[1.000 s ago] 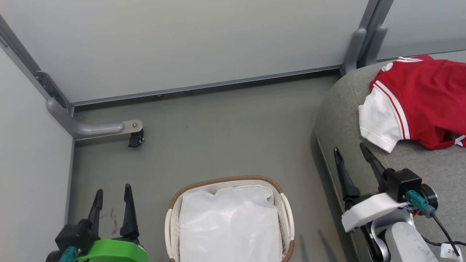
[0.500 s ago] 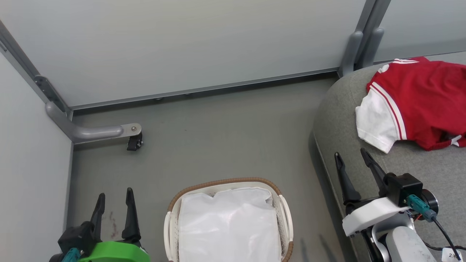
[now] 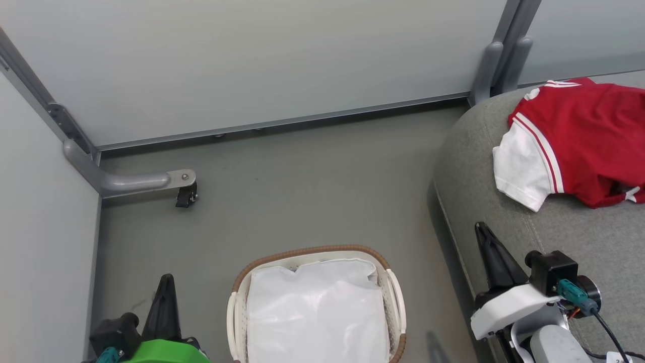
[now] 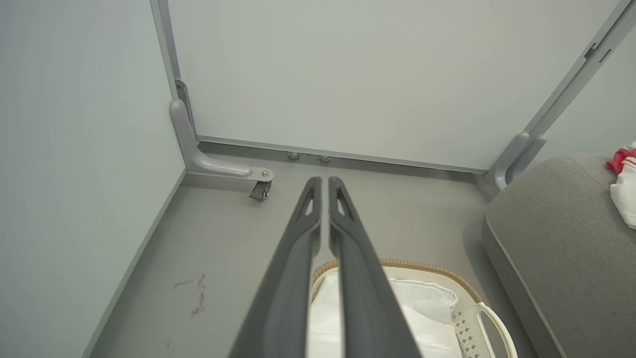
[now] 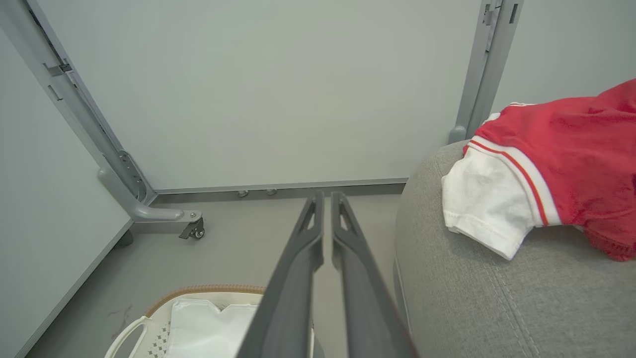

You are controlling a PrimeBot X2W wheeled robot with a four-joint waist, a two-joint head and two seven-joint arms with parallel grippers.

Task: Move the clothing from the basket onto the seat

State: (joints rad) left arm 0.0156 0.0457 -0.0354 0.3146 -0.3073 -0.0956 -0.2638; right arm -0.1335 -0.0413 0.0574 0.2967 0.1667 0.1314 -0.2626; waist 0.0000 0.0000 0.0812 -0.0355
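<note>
The red clothing (image 3: 579,138) with a white sleeve lies on the grey seat (image 3: 478,166) at the right, and also shows in the right wrist view, clothing (image 5: 551,164) on seat (image 5: 472,288). The white basket (image 3: 390,297) with a brown rim stands on the floor at the bottom centre, holding just its white liner (image 3: 317,317). My left gripper (image 3: 165,285) is shut and empty, left of the basket. Shut and empty too, my right gripper (image 3: 482,232) hangs over the seat's near left edge, below the clothing. I cannot tell the shorts apart from the shirt.
Pale partition walls (image 3: 252,60) close the back and left. A grey wall foot with a small caster (image 3: 185,194) juts onto the floor at the left. A grey post (image 3: 496,55) stands behind the seat. Bare grey floor (image 3: 312,186) lies beyond the basket.
Both grippers have gone from open to shut and drawn back a little toward the bottom of the head view. The clothing and basket lie as before.
</note>
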